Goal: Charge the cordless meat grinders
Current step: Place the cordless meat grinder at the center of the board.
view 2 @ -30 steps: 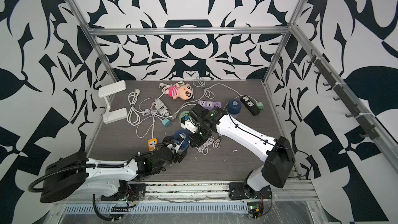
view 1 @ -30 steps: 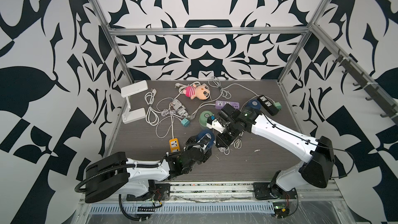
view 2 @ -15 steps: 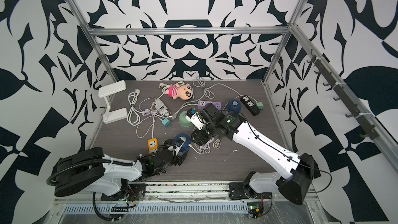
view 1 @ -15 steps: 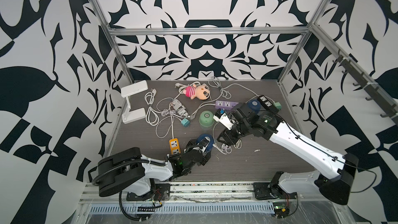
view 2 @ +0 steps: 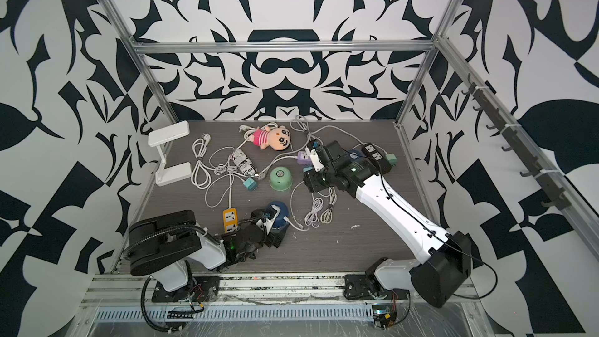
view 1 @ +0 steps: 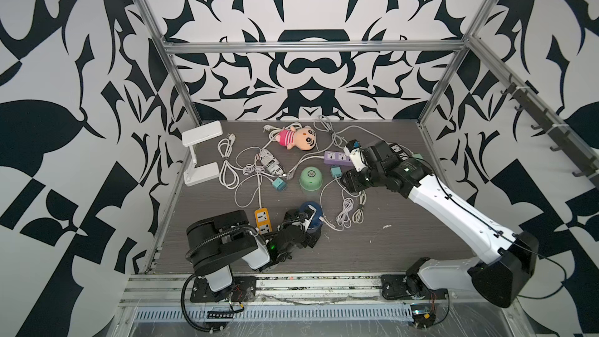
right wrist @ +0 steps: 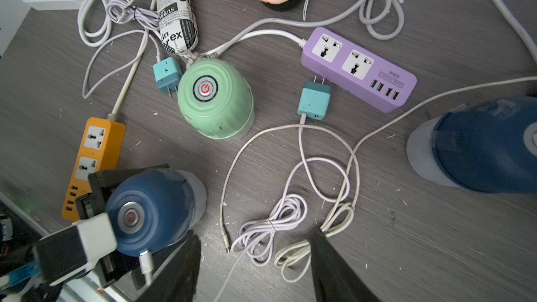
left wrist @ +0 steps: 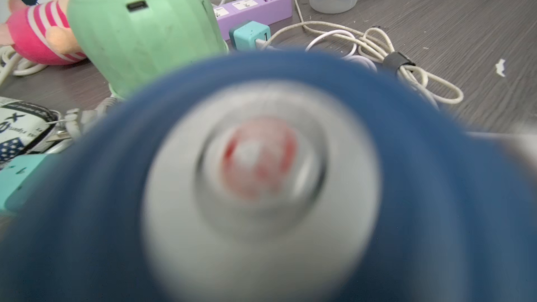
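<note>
Left gripper: fingers spread wide either side of the near blue grinder; pressing or not, cannot tell.
Near blue grinder: glossy dome, round silver button, frosted cup; just beside the orange strip.
Right gripper: dark fingers apart, empty, above coiled white cables.
Mint grinder: ribbed dome, mid-table.
Far blue grinder: frosted cup, near the purple strip.
</note>
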### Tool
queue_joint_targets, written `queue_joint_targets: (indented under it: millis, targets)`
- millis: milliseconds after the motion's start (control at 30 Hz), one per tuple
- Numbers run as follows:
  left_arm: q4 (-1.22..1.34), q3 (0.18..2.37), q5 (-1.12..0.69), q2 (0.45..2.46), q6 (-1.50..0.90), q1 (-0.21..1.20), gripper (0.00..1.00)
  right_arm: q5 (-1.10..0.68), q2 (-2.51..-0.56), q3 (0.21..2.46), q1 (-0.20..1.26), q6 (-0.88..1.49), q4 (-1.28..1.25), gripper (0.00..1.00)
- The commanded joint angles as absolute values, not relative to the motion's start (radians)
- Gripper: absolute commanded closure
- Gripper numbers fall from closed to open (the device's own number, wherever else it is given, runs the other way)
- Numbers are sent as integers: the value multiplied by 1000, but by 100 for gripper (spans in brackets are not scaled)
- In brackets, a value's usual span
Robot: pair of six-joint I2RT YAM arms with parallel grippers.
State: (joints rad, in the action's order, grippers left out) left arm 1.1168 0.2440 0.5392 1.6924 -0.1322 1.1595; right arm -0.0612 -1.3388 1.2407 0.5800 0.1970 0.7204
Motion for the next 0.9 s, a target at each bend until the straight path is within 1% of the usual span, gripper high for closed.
queue_joint_targets:
  millis: [0, 133, 233, 300, 500, 633, 867]
  targets:
    - [1096, 194, 572, 1606, -187, 1162, 1, -39, -1437, 1310, 556, 236, 653, 34]
    - [843, 228, 582, 1490, -271, 1174, 1, -47, -1523, 1348, 529, 256, 631, 33]
    - [821, 194, 634, 1438, -303, 1220, 1, -55, -1584, 1371, 513, 270, 605, 32]
    - [745, 202, 647, 1395, -338, 1234, 1, -60, -1630, 1393, 499, 279, 596, 32]
    - [400, 254, 700, 1244, -489, 1302, 1, -63, -1797, 1471, 471, 282, 583, 33]
    - [155, 283, 686, 1119, -623, 1312, 0, -59, -1901, 1523, 458, 285, 576, 35]
    - [-282, 381, 656, 874, -815, 1327, 1, -21, -1990, 1559, 451, 285, 552, 36]
